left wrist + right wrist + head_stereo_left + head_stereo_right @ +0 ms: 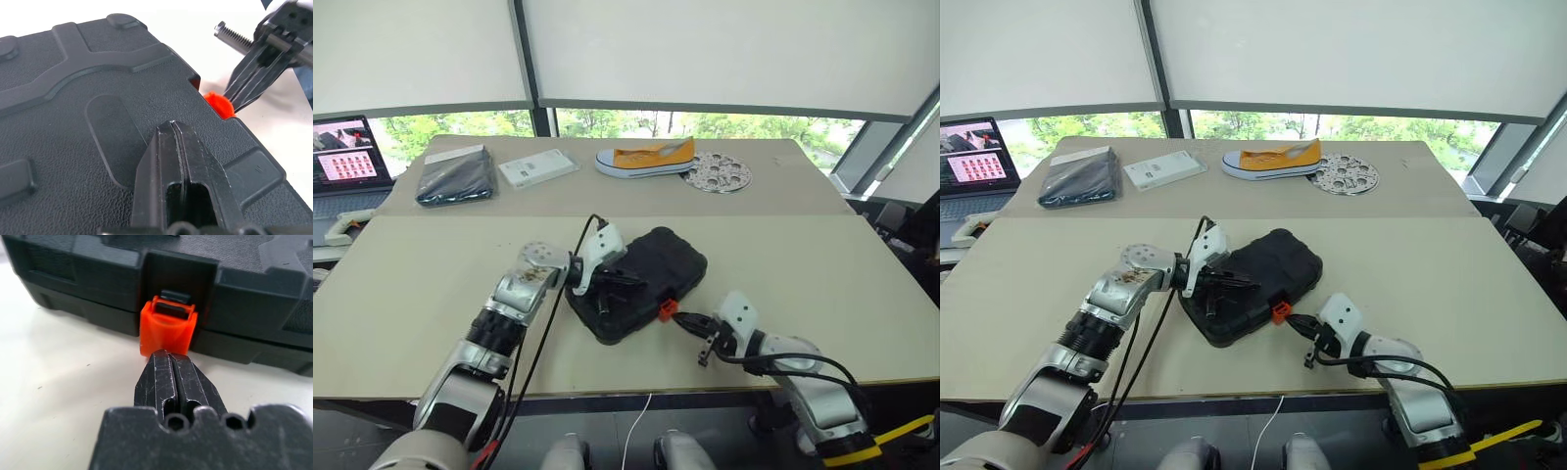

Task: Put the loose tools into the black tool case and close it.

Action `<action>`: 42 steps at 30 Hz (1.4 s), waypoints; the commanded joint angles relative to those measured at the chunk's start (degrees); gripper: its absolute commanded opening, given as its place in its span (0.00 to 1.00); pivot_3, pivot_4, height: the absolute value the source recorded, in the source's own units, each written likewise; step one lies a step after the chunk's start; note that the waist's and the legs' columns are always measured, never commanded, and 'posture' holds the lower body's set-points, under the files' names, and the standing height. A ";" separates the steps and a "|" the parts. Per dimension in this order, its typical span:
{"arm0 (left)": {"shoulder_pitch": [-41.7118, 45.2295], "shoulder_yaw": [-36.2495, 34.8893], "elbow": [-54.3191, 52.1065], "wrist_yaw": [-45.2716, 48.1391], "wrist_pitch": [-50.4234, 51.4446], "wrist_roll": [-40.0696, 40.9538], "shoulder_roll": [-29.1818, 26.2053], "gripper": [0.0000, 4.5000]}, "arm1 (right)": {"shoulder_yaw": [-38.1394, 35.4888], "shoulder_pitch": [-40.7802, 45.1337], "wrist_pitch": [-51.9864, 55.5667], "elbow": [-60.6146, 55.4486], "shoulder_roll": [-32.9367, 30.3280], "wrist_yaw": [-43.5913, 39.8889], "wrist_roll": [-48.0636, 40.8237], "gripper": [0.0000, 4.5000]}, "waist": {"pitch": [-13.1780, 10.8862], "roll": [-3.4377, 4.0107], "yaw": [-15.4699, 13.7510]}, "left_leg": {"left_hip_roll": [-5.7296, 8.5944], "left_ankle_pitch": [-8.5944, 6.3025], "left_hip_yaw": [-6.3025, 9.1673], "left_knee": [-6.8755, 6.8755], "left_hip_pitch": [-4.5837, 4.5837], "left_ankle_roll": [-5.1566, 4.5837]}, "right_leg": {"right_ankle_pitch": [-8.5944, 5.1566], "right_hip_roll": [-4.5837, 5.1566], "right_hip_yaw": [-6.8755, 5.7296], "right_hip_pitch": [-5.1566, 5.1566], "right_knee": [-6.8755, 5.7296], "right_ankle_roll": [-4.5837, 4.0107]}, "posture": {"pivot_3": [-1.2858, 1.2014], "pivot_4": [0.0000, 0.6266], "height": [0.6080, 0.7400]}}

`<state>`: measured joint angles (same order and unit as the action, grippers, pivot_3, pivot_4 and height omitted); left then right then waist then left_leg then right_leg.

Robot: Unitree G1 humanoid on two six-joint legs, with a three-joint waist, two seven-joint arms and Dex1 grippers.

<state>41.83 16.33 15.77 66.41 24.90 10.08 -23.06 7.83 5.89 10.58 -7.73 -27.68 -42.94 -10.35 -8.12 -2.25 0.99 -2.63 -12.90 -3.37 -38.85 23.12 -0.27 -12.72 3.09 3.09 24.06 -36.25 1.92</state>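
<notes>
Closed black plastic clamshell tool case (pixel 641 279) on beige table (pixel 411 294), orange latch (pixel 666 310) facing front. Left gripper (pixel 625 279) rests on lid, fingers together. Right gripper (pixel 679 317) at latch, pinched closed.

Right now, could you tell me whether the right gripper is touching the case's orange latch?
Touching. In the right wrist view, the shut right gripper has its tips against the bottom of the orange latch.

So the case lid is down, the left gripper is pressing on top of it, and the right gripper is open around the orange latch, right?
Not quite. The right gripper is shut, its tips at the orange latch, not around it; the right wrist view shows this. The black tool case lid is down, with the left gripper on top.
</notes>
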 commanded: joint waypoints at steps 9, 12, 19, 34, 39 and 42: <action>-1.30 -0.26 4.35 -2.93 1.46 -1.81 -0.20 0.00 | 3.40 4.54 4.41 1.87 3.68 0.36 0.17 0.01 | 0.00 0.01 0.04 | -0.01 0.00 0.00 0.02 -0.09 0.00 | 0.04 -0.05 0.07 -0.02 -0.01 -0.02 | 0.52 0.24 1.00; -1.85 0.06 3.84 -3.13 1.84 -1.88 0.06 0.00 | 2.74 5.52 2.33 2.42 5.05 1.46 0.76 0.01 | 0.00 0.01 0.11 | 0.00 0.00 0.00 0.01 -0.09 0.00 | 0.06 -0.06 0.12 0.00 -0.01 -0.06 | 0.52 0.24 1.00; -5.18 1.90 3.04 -0.61 0.73 -2.66 -2.57 0.00 | 1.29 6.76 2.26 -3.15 3.37 1.32 1.07 0.01 | 0.00 0.02 0.50 | -0.05 0.00 -0.04 0.02 -0.18 0.00 | 0.13 -0.27 0.43 0.06 0.02 -0.17 | 0.52 0.24 1.00; -7.30 3.35 3.65 -0.33 0.73 -2.93 -2.34 0.00 | -0.02 6.11 -0.06 -4.51 2.42 -0.80 -1.11 0.01 | 0.43 0.22 1.35 | -0.18 -0.01 -0.07 0.22 -0.50 0.02 | 0.04 -0.57 0.72 -0.04 0.06 -0.48 | 0.52 0.24 1.00; -7.83 3.47 2.77 0.64 0.91 -2.86 -2.78 0.00 | -0.88 2.99 0.87 -7.49 0.60 -1.90 -2.66 0.01 | 0.76 0.18 1.16 | -0.15 -0.01 -0.10 0.58 -0.56 0.02 | -0.07 -0.56 0.74 -0.03 0.17 -0.53 | 0.52 0.24 1.00; -7.71 3.14 3.21 0.74 0.03 -2.96 -2.85 0.00 | -2.20 -0.03 4.39 -11.33 -1.47 -3.05 -5.67 0.01 | 0.77 0.18 1.08 | -0.15 -0.01 -0.11 0.73 -0.68 0.02 | -0.12 -0.57 0.77 -0.04 0.17 -0.59 | 0.52 0.24 1.00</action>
<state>37.94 15.03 14.48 66.57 23.55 10.41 -25.27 7.87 6.67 13.03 -14.53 -28.10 -45.19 -13.10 -7.35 -2.07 2.07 -2.77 -12.91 -3.49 -38.08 22.44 -0.25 -12.85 2.52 3.87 24.01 -36.09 1.32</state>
